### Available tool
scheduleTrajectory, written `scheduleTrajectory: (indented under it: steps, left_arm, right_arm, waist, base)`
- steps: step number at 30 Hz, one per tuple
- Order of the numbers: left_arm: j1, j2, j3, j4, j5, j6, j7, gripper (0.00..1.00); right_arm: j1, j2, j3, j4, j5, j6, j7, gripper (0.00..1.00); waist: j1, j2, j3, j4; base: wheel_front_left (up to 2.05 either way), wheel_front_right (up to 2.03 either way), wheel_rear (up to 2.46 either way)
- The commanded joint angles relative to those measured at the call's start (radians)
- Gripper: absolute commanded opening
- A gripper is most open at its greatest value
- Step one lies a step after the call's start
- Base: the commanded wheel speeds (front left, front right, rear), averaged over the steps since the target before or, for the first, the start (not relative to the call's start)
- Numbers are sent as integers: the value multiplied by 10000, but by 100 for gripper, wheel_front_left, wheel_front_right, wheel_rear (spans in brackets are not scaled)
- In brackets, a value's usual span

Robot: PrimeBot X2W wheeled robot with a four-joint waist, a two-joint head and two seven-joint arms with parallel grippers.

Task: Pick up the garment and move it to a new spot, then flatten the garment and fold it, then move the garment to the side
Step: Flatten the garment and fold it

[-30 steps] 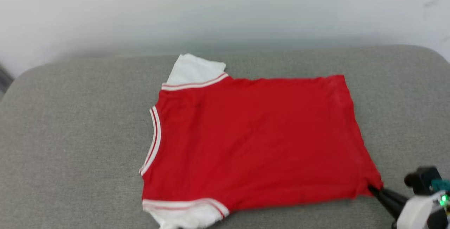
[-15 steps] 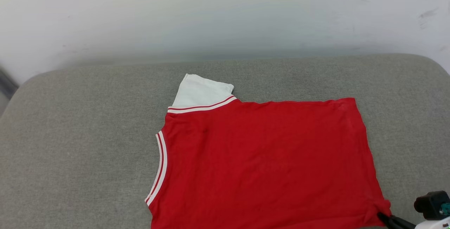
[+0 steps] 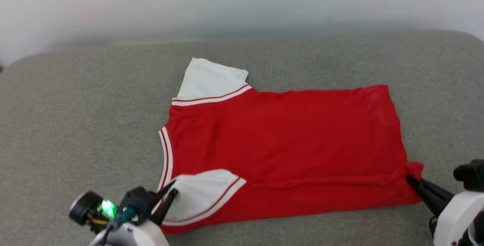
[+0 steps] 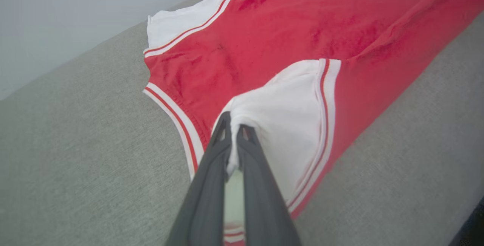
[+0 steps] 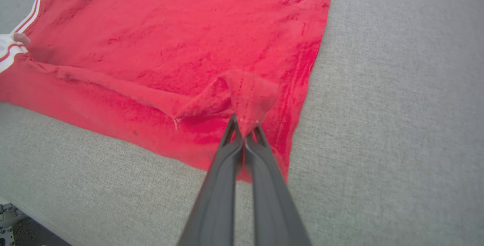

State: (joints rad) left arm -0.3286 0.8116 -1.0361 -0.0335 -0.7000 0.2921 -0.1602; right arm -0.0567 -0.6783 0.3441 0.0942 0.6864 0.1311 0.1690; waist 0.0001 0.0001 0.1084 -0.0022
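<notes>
Near sleeve (image 3: 200,195) now drawn up over red garment (image 3: 287,136), left gripper (image 3: 173,188) clamped on that sleeve, right gripper (image 3: 409,179) pinching hem corner, grey cushion (image 3: 75,106) beneath.

Left gripper (image 3: 174,186), lower left in head view: dark fingers angled up and right, jaws closed, pinching white fabric of garment (image 3: 287,136). Right gripper (image 3: 409,178), lower right: fingers angled up and left, jaws closed on garment's red corner. Pale wrist housings behind both.
</notes>
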Motion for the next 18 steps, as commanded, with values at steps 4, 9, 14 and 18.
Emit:
scheduleTrajectory:
  steps: [4,9,14,18]
  left_arm:
    - [-1057,-61,165,386,242,-438,280,0]
    - [-1843,-241,188,1072,340,-897,511,0]
    - [-2166,-533,98,2093,241,-1347,546,0]
    - [-2286,-819,-69,2881,218,-1684,503,0]
  right_arm:
    - [-569,236,-247,-146,-101,-8,261,0]
    - [-1258,431,-212,220,-224,-8,550,0]
    - [-1969,669,178,1034,-322,-8,727,0]
    - [-2359,822,686,1719,-380,-8,727,0]
  waist:
    - [-1,-1,763,-210]
    - [-1,-1,1515,-390]
    - [-1,-1,2081,-493]
    - [-1,-1,2176,-462]
  base:
    - [0,0,0]
    - [0,0,0]
    - [0,0,0]
    - [0,0,0]
